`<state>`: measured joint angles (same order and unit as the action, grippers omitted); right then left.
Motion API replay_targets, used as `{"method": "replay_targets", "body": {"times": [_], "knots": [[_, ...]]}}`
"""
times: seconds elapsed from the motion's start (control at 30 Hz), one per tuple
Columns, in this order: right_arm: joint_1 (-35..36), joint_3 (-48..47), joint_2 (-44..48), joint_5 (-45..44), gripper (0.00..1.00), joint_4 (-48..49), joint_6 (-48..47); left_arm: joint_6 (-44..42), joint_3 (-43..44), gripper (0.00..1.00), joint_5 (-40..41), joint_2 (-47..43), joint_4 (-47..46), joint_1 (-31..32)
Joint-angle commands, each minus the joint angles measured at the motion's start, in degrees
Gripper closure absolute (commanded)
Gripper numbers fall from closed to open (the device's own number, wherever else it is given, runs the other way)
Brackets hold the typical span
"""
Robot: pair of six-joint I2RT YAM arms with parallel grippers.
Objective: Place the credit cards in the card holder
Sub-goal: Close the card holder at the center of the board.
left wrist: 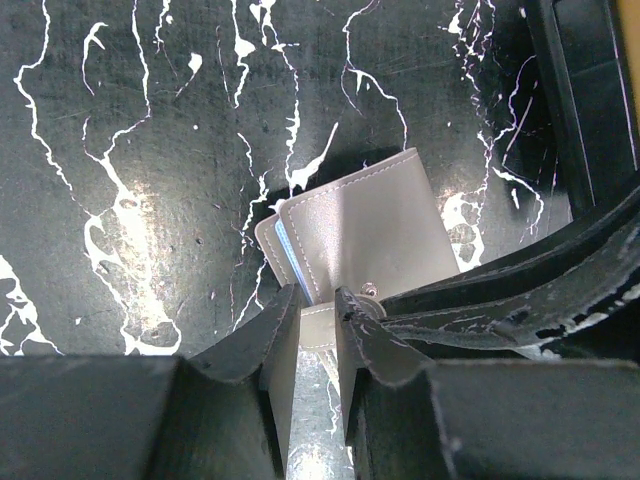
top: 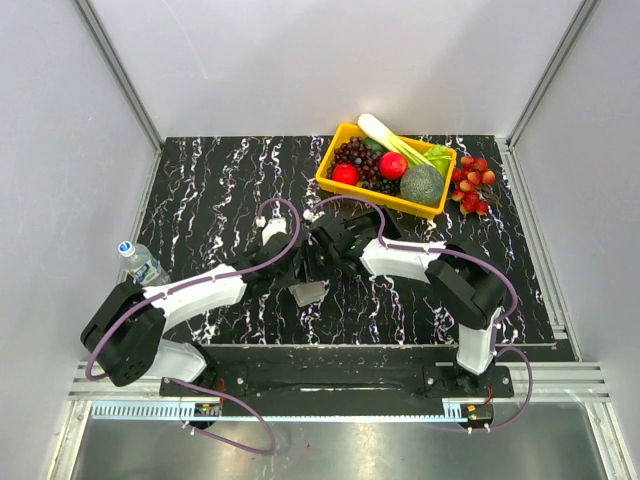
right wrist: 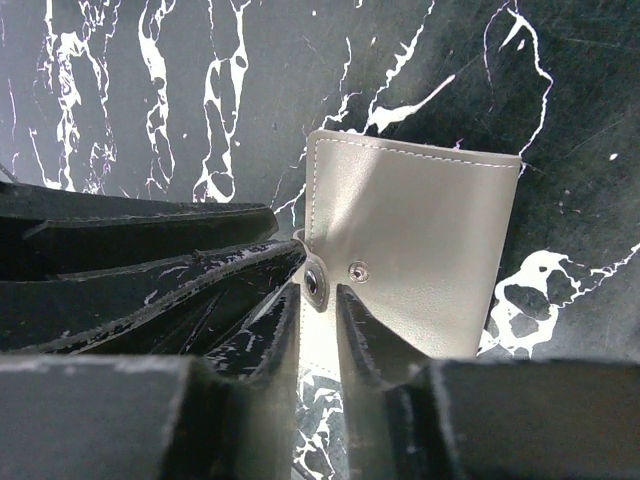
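The card holder [top: 308, 293] is a grey stitched case with snap studs, at the table's middle between both arms. In the left wrist view the card holder [left wrist: 365, 235] shows two leaves with a thin blue edge between them. My left gripper [left wrist: 318, 300] stands narrow, with a strip of the holder filling the gap at its tips. From the other side my right gripper [right wrist: 318, 295] is equally narrow on the snap tab of the card holder [right wrist: 410, 240]. Seen from above, the left gripper [top: 298, 268] and right gripper [top: 326, 260] almost touch. No loose credit cards are in view.
A yellow basket [top: 370, 197] of fruit and vegetables stands at the back right, with a cluster of red fruit [top: 472, 186] beside it. A water bottle [top: 143, 263] stands at the table's left edge. Grey walls close in three sides.
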<state>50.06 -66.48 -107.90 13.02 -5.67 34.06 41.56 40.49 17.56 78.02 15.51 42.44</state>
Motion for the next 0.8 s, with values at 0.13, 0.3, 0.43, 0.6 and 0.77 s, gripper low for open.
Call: {"method": "replay_targets", "body": {"times": [0.13,0.3,0.43,0.6,0.77], "knots": [[-0.8,0.2,1.5,-1.2,0.74,1.9,-0.8,-1.3,1.2,0.76,-0.6,0.8,-1.5,-0.5],[-1.1,0.5,1.9,-1.7,0.84,2.0,-1.1,-1.6,1.3,0.77,-0.7,1.3,-1.4,-0.5],[-1.2,0.3,1.8,-1.5,0.97,2.2,-1.3,-1.7,1.4,0.77,-0.5,1.3,-1.4,-0.5],[-1.3,-0.3,0.7,-3.1,1.00,1.1,-1.5,-2.4,2.5,0.77,-0.8,2.4,-1.4,-0.6],[-1.3,-0.1,0.1,-5.7,1.00,0.2,-1.6,-2.6,3.0,0.78,-1.1,4.0,-1.3,-0.8]]}}
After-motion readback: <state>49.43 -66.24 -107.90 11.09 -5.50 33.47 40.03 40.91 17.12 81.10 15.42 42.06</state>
